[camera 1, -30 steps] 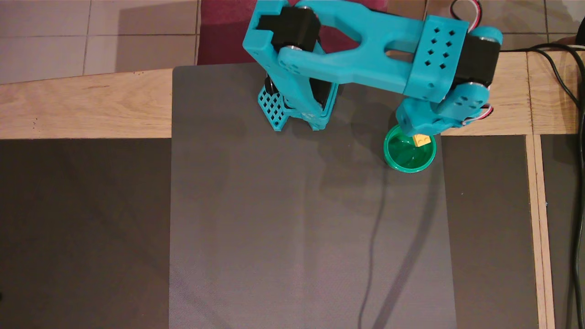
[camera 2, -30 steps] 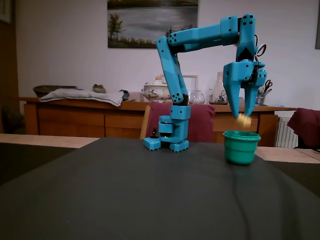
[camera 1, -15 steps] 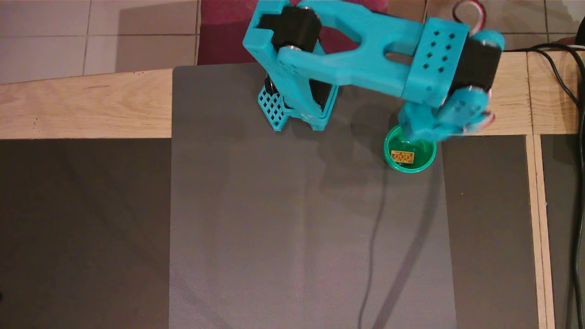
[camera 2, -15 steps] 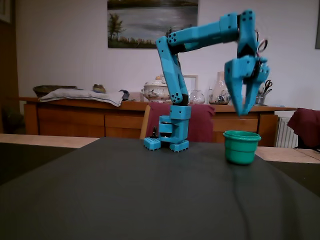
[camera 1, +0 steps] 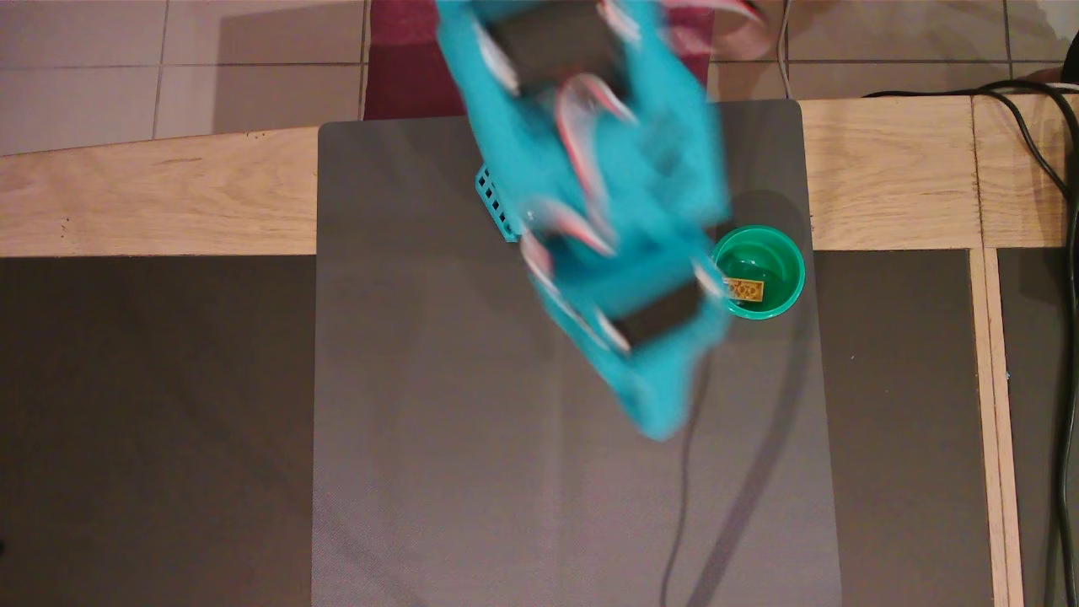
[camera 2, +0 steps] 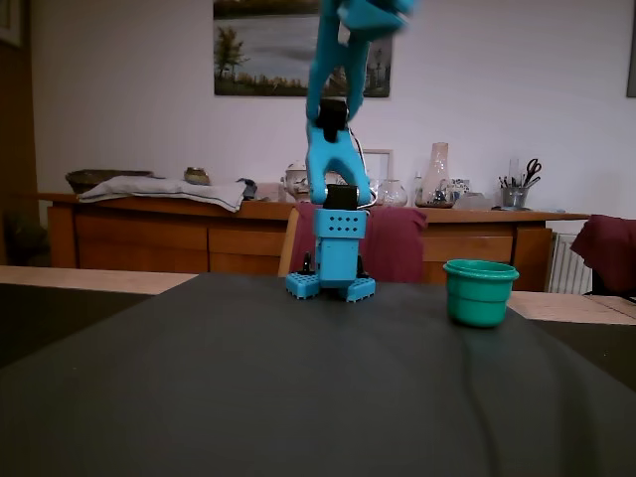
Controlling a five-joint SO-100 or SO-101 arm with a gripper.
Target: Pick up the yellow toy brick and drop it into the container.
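Note:
The yellow toy brick (camera 1: 743, 290) lies studs up inside the green cup (camera 1: 780, 253), against the cup's left wall in the overhead view. The cup stands on the grey mat at its right side; in the fixed view the cup (camera 2: 480, 293) stands right of the arm's base and the brick is hidden inside it. The cyan arm is raised high and motion-blurred. Its gripper end (camera 1: 662, 417) shows left of and below the cup in the overhead view, clear of the cup. The blur hides whether the jaws are open or shut. Nothing shows held in them.
The arm's cyan base (camera 2: 332, 283) stands at the mat's far edge. The grey mat (camera 1: 472, 472) covers the wooden table (camera 1: 152, 202). Black cables (camera 1: 1058, 169) run along the right side. A thin shadow falls on the mat.

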